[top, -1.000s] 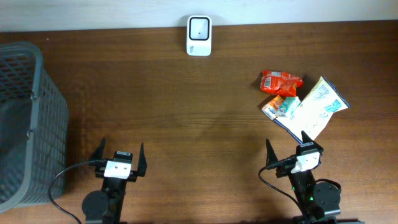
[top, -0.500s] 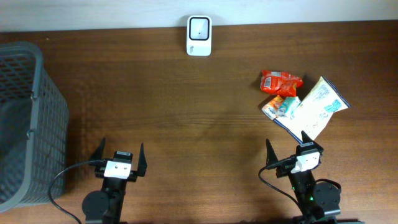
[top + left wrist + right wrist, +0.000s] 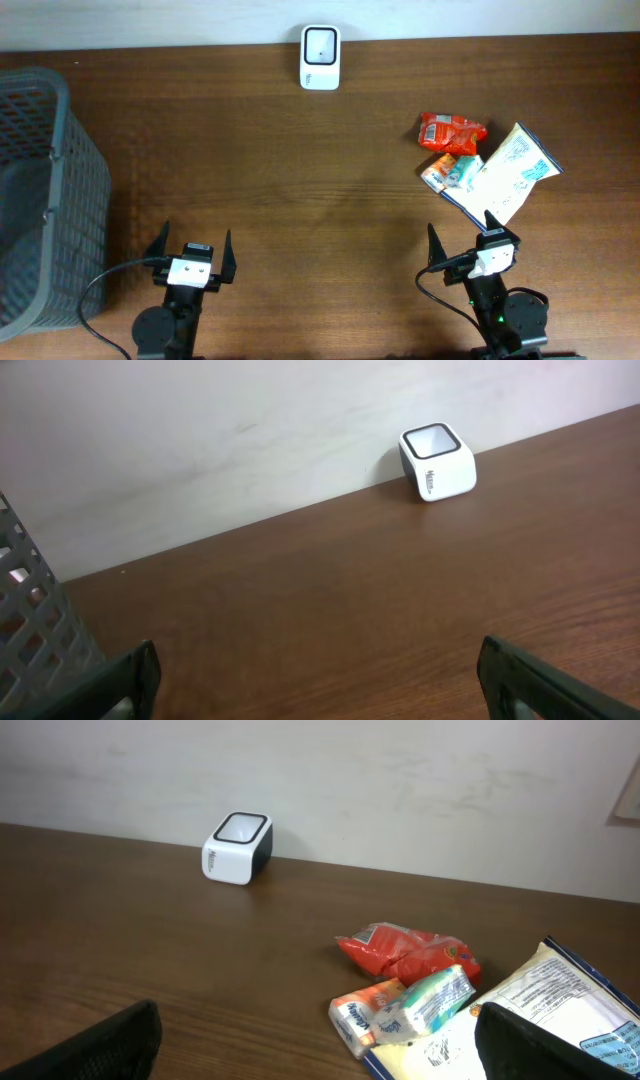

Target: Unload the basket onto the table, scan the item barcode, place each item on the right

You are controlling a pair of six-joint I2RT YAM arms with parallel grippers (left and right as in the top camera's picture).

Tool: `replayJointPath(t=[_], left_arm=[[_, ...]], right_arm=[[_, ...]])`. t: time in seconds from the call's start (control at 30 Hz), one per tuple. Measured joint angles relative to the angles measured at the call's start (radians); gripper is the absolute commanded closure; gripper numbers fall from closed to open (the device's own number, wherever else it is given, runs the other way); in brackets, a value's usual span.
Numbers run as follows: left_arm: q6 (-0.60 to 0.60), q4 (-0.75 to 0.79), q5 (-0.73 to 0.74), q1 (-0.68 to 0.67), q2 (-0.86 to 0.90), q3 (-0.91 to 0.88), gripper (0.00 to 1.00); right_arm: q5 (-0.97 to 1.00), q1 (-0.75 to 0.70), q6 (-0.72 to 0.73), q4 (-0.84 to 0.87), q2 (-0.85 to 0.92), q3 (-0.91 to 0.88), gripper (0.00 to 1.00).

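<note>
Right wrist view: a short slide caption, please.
White scanner and three packets ahead of the open right gripper.

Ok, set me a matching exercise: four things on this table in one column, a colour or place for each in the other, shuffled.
Things:
1 scanner
2 basket
3 red packet
4 large bag

Descriptions:
A grey mesh, at the left end of the table
B white with blue print, nearest the right arm
C small white box at the far edge
D crumpled, just beyond a small orange and teal pack

Pairs: 1-C, 2-A, 3-D, 4-B
</note>
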Motion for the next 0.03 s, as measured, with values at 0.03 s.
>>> replayJointPath(t=[0.03], left_arm=[[0.000,0.000,0.000,0.000,0.000,0.000,0.01]], right_arm=[[0.000,0.000,0.001,0.000,0.000,0.000,0.01]])
